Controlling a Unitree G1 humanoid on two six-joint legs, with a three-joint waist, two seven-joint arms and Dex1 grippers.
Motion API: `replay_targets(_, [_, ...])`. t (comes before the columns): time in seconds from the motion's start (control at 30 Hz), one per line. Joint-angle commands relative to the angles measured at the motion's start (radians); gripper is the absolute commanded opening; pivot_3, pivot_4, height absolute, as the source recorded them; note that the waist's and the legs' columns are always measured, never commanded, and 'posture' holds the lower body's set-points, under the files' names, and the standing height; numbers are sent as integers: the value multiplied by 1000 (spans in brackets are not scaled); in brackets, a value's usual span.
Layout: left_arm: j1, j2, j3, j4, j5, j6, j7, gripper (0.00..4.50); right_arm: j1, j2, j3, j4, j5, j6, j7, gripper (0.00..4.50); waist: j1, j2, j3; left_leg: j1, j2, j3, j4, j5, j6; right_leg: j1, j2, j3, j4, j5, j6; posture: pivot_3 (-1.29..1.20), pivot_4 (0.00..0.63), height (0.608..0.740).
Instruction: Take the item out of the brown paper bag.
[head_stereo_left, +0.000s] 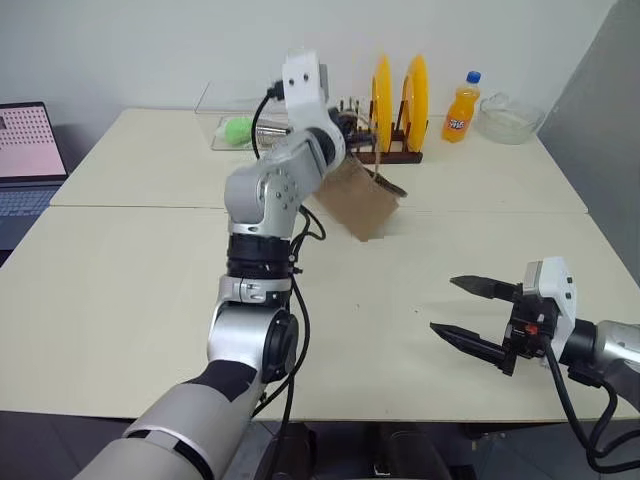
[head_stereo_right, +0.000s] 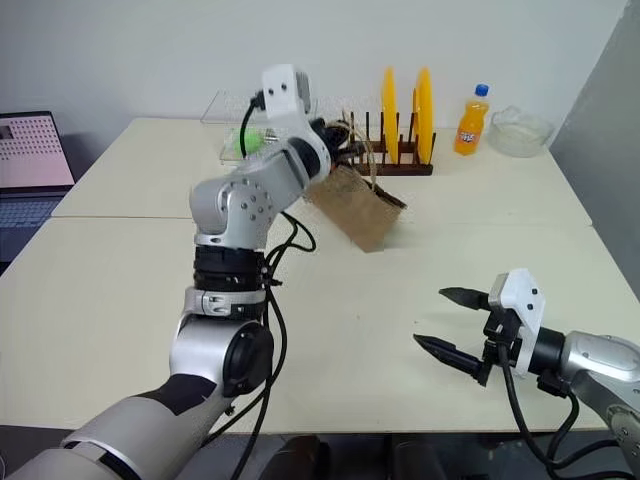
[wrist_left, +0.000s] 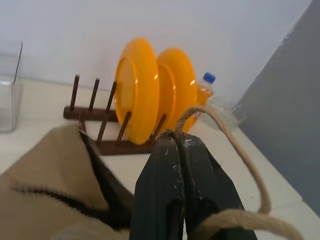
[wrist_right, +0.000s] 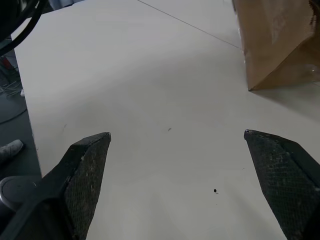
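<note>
Two hands in play. Left hand (wrist_left: 182, 145) is pressed together at the bag (head_stereo_right: 357, 208) top, a handle loop (wrist_left: 235, 145) beside the fingers; whether it pinches paper, can't tell. Bag sits tilted on the table (head_stereo_left: 150, 300) by the plate rack (head_stereo_left: 385, 150). Item isn't visible, presumably inside. Right hand (head_stereo_right: 452, 322) hovers spread, well apart from the bag. Step: opening the bag. Next: right hand reaches in.

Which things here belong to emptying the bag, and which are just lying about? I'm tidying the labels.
In the job: brown paper bag, tilted; left gripper, shut on its handle; right gripper, open.

Lying about: plate rack, orange plates, soda bottle, green ball, laptop, glass bowl.
</note>
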Motion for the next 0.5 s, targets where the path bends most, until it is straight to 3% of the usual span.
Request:
replay_targets(0.03, [-2, 4, -17, -95, -3, 25, 2, 45, -29, -2, -25, -29, 4, -4, -24, 4500, 1, 0, 0, 0, 0, 0, 0, 0, 0, 0, 0, 0, 0, 0, 0, 0, 150, 740])
replay_targets(0.5, [63, 83, -19, -202, -8, 163, -19, 45, -97, 0, 4, -33, 26, 36, -66, 4500, 12, 0, 0, 0, 0, 0, 0, 0, 0, 0, 0, 0, 0, 0, 0, 0, 150, 740])
